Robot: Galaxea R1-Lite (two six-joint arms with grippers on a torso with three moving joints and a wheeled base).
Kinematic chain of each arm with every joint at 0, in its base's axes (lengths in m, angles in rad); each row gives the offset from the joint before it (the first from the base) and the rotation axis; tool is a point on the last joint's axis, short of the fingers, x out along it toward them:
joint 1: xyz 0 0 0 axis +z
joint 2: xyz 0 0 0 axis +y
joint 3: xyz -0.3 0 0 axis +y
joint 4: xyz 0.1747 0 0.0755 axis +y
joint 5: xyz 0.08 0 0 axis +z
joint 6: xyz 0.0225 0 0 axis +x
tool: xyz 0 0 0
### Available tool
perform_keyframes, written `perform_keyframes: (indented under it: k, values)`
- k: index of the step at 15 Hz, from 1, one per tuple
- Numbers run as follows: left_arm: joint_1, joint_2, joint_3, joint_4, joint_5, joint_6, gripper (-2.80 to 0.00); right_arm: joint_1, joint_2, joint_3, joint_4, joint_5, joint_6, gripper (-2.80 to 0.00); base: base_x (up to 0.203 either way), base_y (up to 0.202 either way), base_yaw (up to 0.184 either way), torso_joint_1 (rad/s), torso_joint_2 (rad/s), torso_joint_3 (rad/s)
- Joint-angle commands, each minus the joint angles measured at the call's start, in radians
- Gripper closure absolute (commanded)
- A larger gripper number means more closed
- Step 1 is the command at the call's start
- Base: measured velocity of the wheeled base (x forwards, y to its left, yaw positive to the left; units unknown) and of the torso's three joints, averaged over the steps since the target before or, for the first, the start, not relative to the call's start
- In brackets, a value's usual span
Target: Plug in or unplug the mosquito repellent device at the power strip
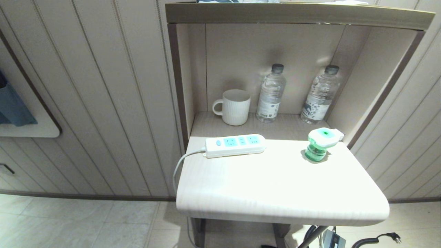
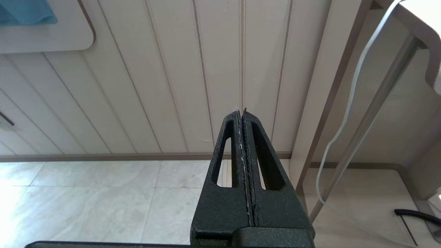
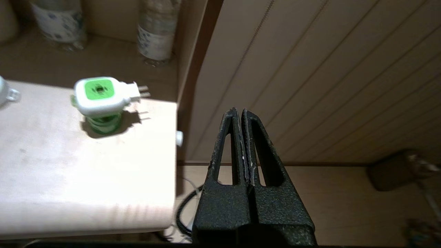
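Right wrist view: right gripper (image 3: 240, 112) pressed together, empty, beside table; next, spread, reach mosquito repellent device (image 3: 100, 101), unplugged, apart from power strip (image 1: 235, 145). Left gripper (image 2: 240, 113) pressed together, parked.

No legible text anywhere. Left water bottle (image 1: 271, 93) and right water bottle (image 1: 318, 95) carry printed labels, print too small to read. Power strip (image 1: 235, 145) shows no readable marking.

A white ribbed mug (image 1: 234, 106) stood in the shelf nook (image 1: 375, 79). Two clear water bottles (image 1: 271, 93) (image 1: 319, 94) stood beside it, well apart. Tiled floor (image 1: 86, 224) lay below.
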Motion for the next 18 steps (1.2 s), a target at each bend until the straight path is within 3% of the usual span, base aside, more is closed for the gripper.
perform_keyframes:
  k: [1,3,4,6,9,15,18]
  values:
    - [0.0,0.0,0.0,0.0,0.0,0.001,0.0,-0.025,0.067,-0.224,0.214,0.102,0.163,0.0,0.0,0.0,0.0,0.0,0.0,0.0]
    - [0.0,0.0,0.0,0.0,0.0,0.001,0.0,-0.005,0.155,-0.419,0.476,0.233,0.297,0.0,0.0,0.0,0.0,0.0,0.0,0.0]
    - [0.0,0.0,0.0,0.0,0.0,0.001,0.0,0.042,0.228,-0.485,0.615,0.284,0.341,0.0,0.0,0.0,0.0,0.0,0.0,0.0]
    - [0.0,0.0,0.0,0.0,0.0,0.001,0.0,0.189,0.348,-0.549,0.724,0.331,0.406,0.0,0.0,0.0,0.0,0.0,0.0,0.0]
    - [0.0,0.0,0.0,0.0,0.0,0.001,0.0,0.283,0.548,-0.615,0.755,0.345,0.448,0.0,0.0,0.0,0.0,0.0,0.0,0.0]
    - [0.0,0.0,0.0,0.0,0.0,0.001,0.0,0.347,0.906,-0.909,0.755,0.334,0.453,0.0,0.0,0.0,0.0,0.0,0.0,0.0]
    - [0.0,0.0,0.0,0.0,0.0,0.001,0.0,0.372,1.06,-0.934,0.635,0.246,0.451,0.0,0.0,0.0,0.0,0.0,0.0,0.0]
